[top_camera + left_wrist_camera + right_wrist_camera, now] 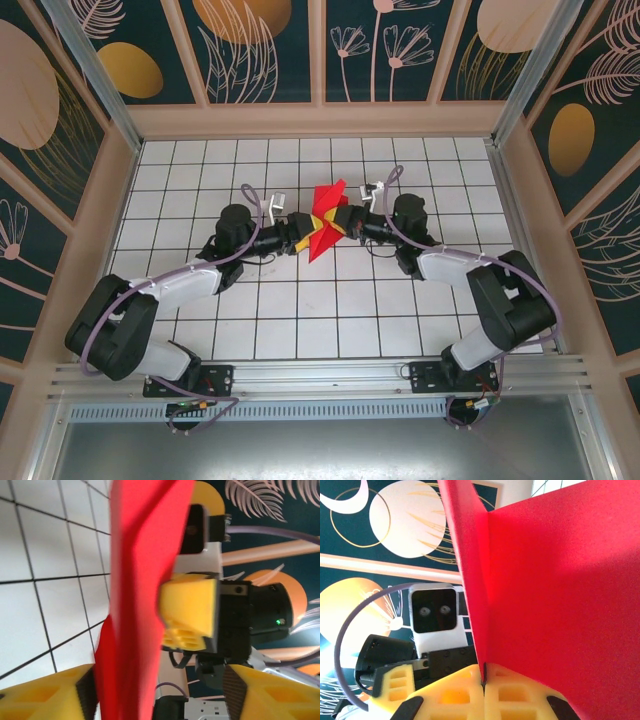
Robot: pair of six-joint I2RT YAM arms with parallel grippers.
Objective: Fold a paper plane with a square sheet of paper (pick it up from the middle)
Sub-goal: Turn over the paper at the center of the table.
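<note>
the partly folded red sheet of paper point(328, 216) stands upright above the middle of the gridded table point(300, 315), between both grippers. the right gripper point(484, 679) has its fingers pressed together, pinching the sheet at a crease. the left gripper point(155, 700) has its fingers spread, with the sheet standing between them, close against one pad.

White tabletop point(300, 310) ruled in a black grid; pale wooden rim point(320, 121) on three sides

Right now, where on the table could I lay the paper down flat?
Bare table lies between the left arm and right arm, and along the back wall. Crowded at centre: left tool and right tool meet at the red paper.
</note>
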